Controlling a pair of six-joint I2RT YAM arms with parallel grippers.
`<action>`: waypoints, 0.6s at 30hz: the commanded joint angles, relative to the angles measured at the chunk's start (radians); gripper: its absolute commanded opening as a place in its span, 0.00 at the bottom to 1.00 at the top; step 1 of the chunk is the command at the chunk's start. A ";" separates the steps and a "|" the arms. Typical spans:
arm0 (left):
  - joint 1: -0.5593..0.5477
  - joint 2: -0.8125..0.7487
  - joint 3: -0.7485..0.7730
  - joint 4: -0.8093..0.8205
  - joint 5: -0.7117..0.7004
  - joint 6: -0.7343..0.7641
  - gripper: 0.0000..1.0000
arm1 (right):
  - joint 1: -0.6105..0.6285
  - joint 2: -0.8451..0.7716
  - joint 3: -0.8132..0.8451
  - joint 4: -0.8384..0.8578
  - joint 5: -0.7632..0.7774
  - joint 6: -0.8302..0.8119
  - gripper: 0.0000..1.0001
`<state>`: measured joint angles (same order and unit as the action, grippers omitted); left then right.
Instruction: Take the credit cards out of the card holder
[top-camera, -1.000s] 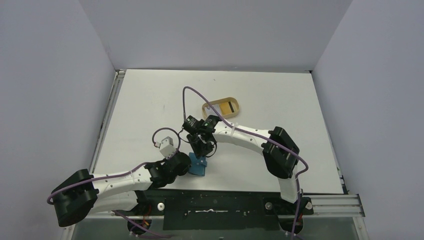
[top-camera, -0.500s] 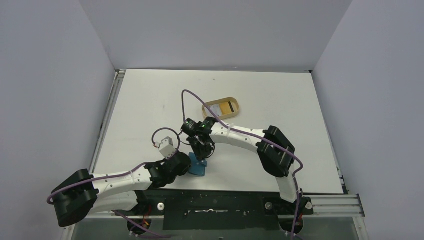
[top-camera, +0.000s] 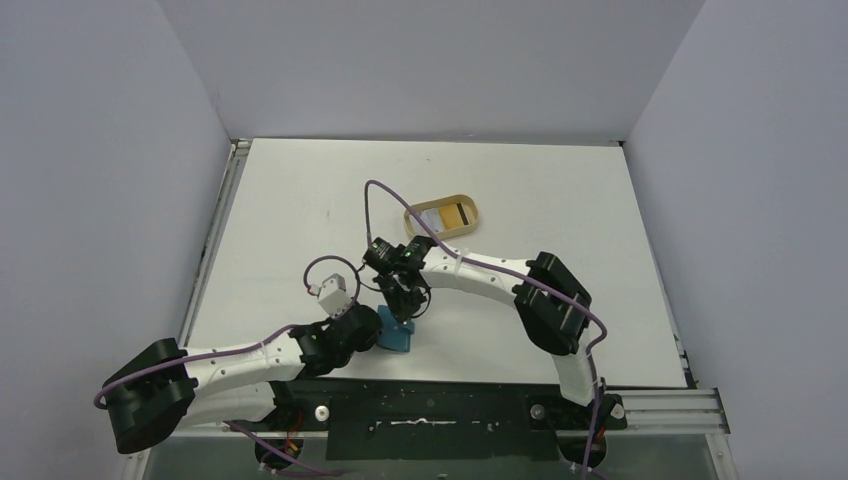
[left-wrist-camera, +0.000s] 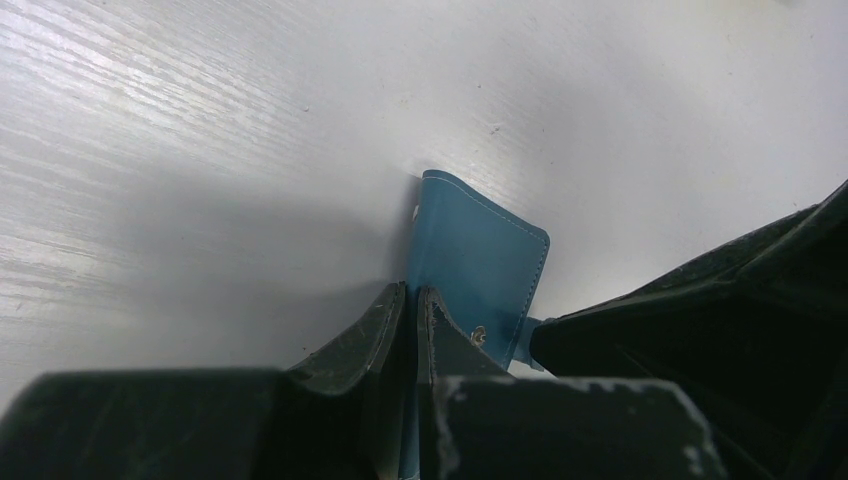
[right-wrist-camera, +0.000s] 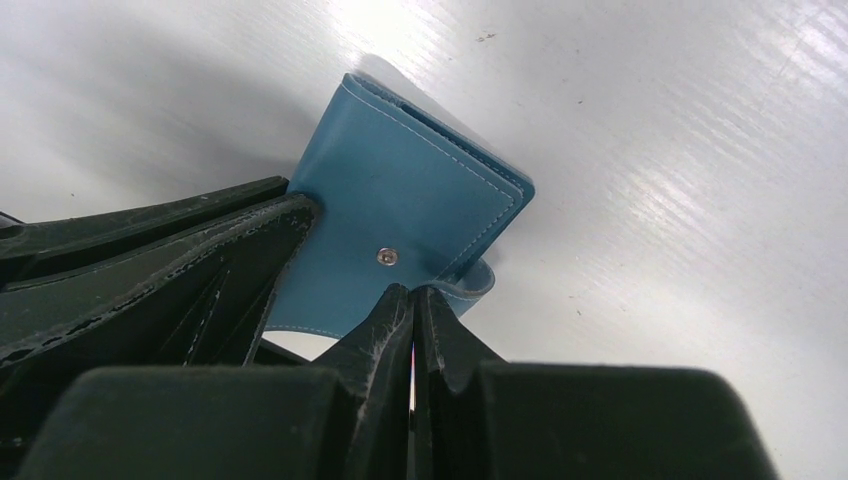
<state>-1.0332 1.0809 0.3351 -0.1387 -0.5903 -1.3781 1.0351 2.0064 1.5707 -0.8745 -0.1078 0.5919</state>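
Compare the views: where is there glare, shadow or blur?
Top external: even soft light, no strong glare on the table. Left wrist: glare streaks upper left, deep shadow left of the card holder. Right wrist: bright glare on the table, right gripper blurred.

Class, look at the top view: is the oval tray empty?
No, a gold-tan card with a dark stripe lies inside the tray.

I see a white matte table boxed by plain lavender-grey walls at nine, twelve and three o'clock.
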 joint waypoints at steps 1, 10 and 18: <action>-0.002 -0.014 -0.003 0.002 -0.013 -0.008 0.00 | 0.005 -0.099 -0.034 0.088 -0.005 0.024 0.00; -0.002 -0.012 -0.004 0.007 -0.013 -0.007 0.00 | 0.014 -0.092 0.019 -0.014 0.101 0.044 0.26; -0.002 -0.032 -0.011 -0.003 -0.015 -0.010 0.00 | 0.035 -0.054 0.024 -0.036 0.105 0.081 0.33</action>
<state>-1.0332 1.0725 0.3302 -0.1394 -0.5903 -1.3808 1.0550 1.9533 1.5536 -0.8940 -0.0402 0.6449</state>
